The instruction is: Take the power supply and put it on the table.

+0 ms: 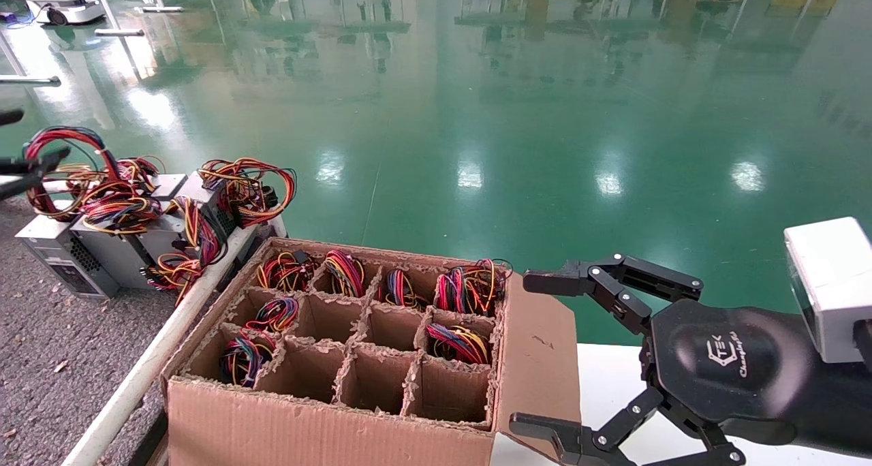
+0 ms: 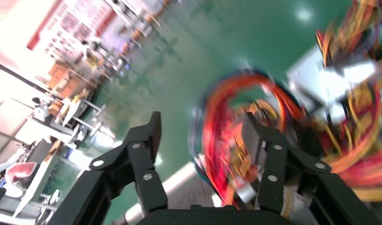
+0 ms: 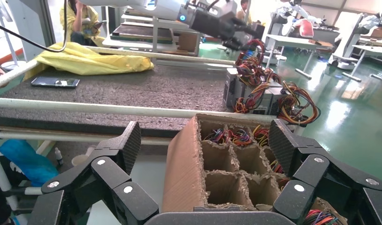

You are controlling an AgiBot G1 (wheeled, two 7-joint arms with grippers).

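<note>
The power supply (image 1: 48,242), a silver-grey box with vent holes, stands on the dark speckled table (image 1: 54,330) at the far left. Its big red, yellow and black wire loop (image 1: 71,146) rises above it. My left gripper (image 1: 34,142) is open at that loop. In the left wrist view the loop (image 2: 226,140) lies between the spread fingers (image 2: 147,140), close to one of them, with no grip on it. My right gripper (image 1: 524,353) hangs open at the lower right, beside the cardboard box (image 1: 381,343). The right wrist view shows the left gripper (image 3: 236,40) far off above the power supply (image 3: 232,86).
Two more grey units (image 1: 136,241) with wire bundles stand next to the power supply. A white rail (image 1: 157,350) edges the table. The divided cardboard box holds several wire bundles (image 1: 470,285) and sits on a white surface (image 1: 613,377). A phone (image 3: 54,82) and a yellow cloth (image 3: 86,58) lie on the table.
</note>
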